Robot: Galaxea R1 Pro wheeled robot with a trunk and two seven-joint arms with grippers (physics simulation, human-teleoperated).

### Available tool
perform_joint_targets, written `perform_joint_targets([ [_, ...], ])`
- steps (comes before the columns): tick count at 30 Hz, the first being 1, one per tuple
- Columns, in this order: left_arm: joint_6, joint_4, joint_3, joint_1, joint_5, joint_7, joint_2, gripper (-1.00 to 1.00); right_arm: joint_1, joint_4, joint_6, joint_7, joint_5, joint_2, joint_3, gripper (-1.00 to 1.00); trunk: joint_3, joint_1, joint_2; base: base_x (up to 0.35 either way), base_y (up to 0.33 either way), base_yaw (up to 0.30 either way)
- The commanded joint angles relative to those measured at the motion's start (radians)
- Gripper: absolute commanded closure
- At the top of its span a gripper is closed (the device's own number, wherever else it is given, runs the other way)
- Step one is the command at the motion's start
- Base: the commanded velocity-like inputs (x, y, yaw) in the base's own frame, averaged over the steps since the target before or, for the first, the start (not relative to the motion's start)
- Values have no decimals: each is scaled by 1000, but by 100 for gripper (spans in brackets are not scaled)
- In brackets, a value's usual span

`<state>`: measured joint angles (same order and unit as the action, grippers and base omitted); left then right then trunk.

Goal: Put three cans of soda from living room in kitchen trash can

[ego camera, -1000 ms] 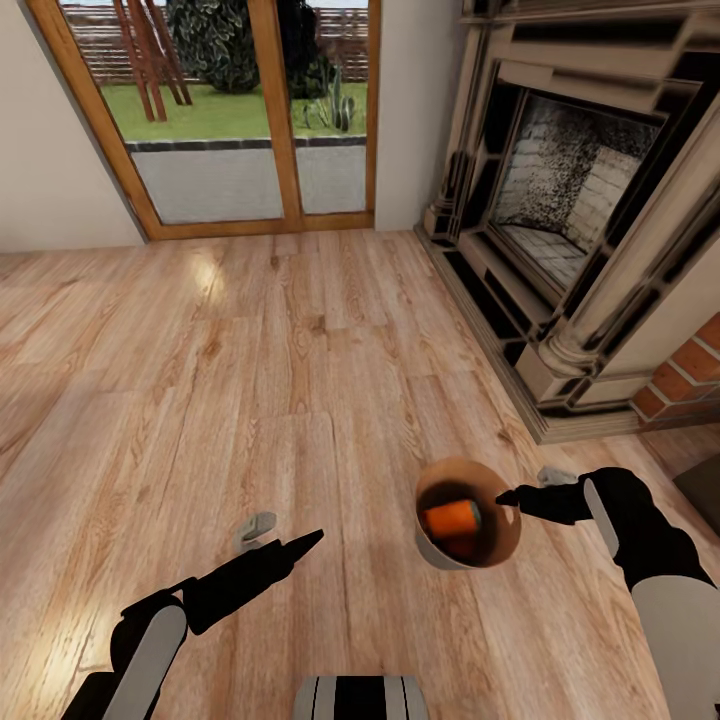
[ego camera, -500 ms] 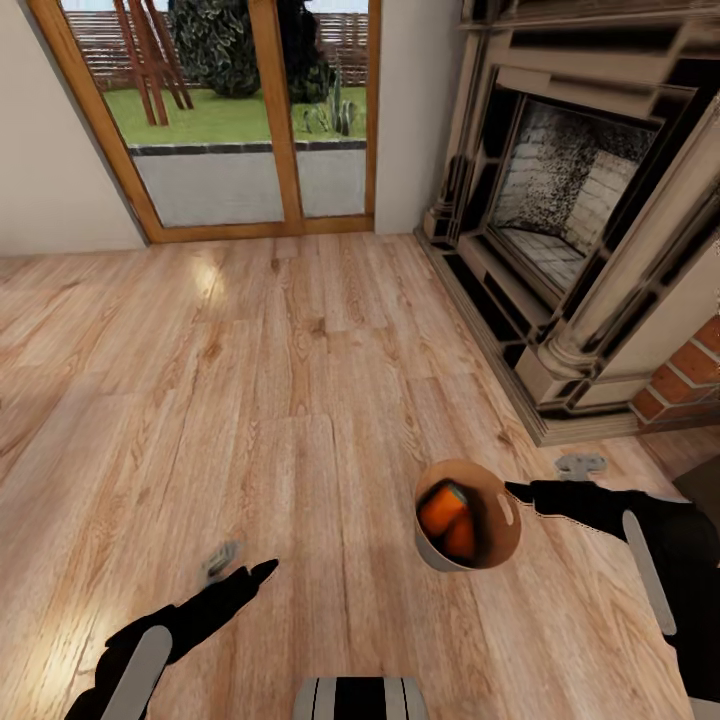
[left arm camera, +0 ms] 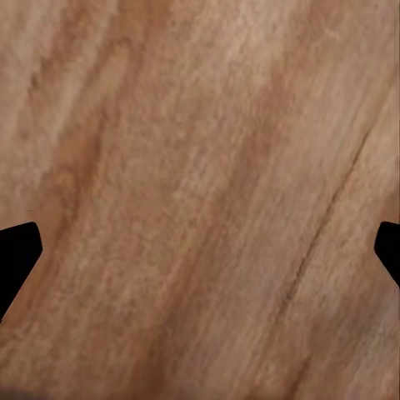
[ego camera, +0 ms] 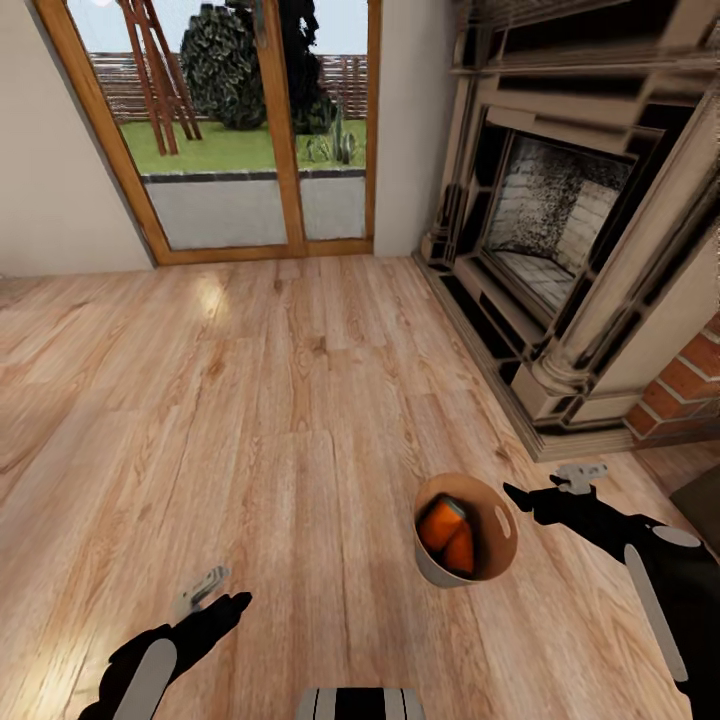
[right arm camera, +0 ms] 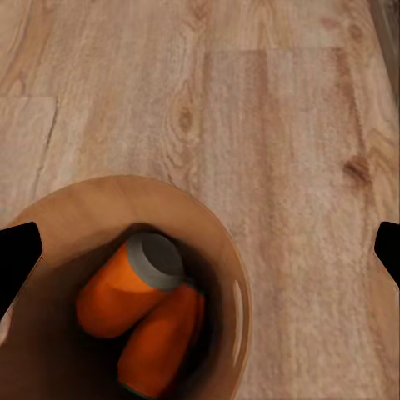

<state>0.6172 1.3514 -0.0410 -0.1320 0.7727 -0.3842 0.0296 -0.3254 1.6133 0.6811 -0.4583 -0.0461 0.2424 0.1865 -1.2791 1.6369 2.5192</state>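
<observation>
Wood floor (ego camera: 250,400) lay underfoot, the bin (ego camera: 466,528) holding two orange cans (ego camera: 447,532). It stood just inside my right claw (ego camera: 520,495), the nearer one. Both claws gaped empty.

Two cans (ego camera: 448,533) inside bin (ego camera: 495,560)

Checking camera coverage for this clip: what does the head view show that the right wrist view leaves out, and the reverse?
Head view alone: the glass door onto a garden, the fireplace, brick, both arms, and the left end effector and right end effector over the floor.

Right wrist view alone: a close look down into the bin, where one can's silver-grey top is plain, and the open fingertips at the frame edges.

Shared: the trash can, two orange soda cans lying inside it, and the wooden floor.
</observation>
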Motion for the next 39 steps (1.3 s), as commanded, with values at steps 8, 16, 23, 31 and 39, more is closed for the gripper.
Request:
perform_joint_targets([
  [8, -55, -21, 17, 0, 0, -10, 2, -100, 10, 0, -83, 7, 2, -4, -1, -100, 31, -4, -2, 0, 0, 0],
  [16, -60, -33, 18, 0, 0, -10, 1, -100, 12, 0, -92, 6, 2, -5, -2, -100, 62, -7, -4, 0, 0, 0],
  [23, -60, -58, 17, 0, 0, -9, 1, -100, 12, 0, -91, 5, 2, -5, -1, -100, 89, -10, -5, 0, 0, 0],
  [31, -62, -71, 17, -1, 0, -9, 1, -100, 11, 0, -84, 3, 2, -3, 2, -100, 120, -14, -7, 0, 0, 0],
  [39, -69, -78, 17, -1, 0, -9, 1, -100, 11, 0, -83, 3, 1, -4, 1, -100, 151, -18, -9, 0, 0, 0],
])
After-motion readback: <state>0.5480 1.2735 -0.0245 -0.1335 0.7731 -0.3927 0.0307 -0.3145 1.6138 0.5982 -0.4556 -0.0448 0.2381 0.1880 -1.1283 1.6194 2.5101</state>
